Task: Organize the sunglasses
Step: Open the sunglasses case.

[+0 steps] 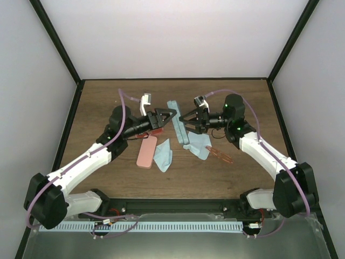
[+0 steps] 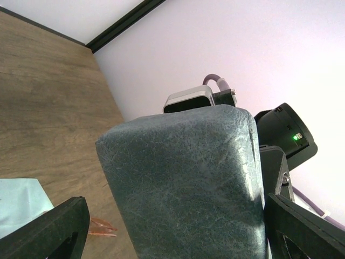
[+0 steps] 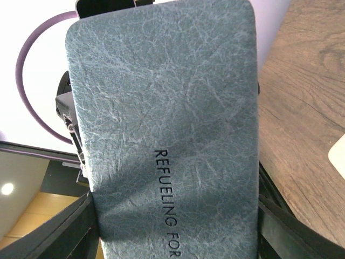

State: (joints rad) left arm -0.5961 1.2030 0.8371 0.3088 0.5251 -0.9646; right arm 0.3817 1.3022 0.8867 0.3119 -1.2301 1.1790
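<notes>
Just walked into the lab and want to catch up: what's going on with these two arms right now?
The two arms meet over the middle of the table with a grey-blue case between them. The right gripper is clamped on it; the left gripper sits open around its other end, with a gap beside one finger. The orange-red pair lies by the right arm and the reddish pair under the left gripper. The pink case and two blue cloths lie nearby.

Only text I can read from here is on the grey-blue case (image 3: 167,124). In the right wrist view, dark capitals spell "REFUELING FOR", running lengthwise down its textured face and cut off at the bottom edge. I can't make out any lettering in the other views.
</notes>
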